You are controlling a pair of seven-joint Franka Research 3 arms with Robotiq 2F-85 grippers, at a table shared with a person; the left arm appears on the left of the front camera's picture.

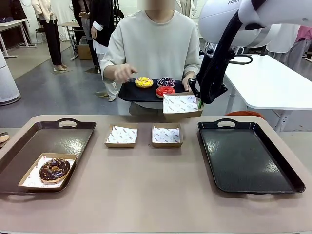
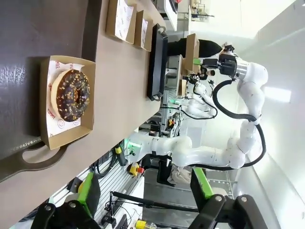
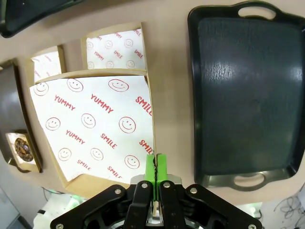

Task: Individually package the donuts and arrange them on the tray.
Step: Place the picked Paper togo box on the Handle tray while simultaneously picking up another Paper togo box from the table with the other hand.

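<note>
Illumination is bright, even and diffuse, from overhead room lighting. Shadows on the table [image 1: 146, 195] are soft and short, lying close under each object.

Glare: broad pale reflections cover the glossy right tray [image 1: 251, 158] in the front view, and the same tray [image 3: 248, 86] in the right wrist view. The left tray [image 1: 48, 141] carries a stronger sheen. The white arm shell [image 1: 224, 19] at near right is close to overexposed.

Left wrist view: the room's pale wall and ceiling are blown out, while the chocolate donut [image 2: 70, 94] is sharp.

Right wrist view: print on the paper-lined box [image 3: 95, 129] is legible. Straight edges bow toward the frame borders.
</note>
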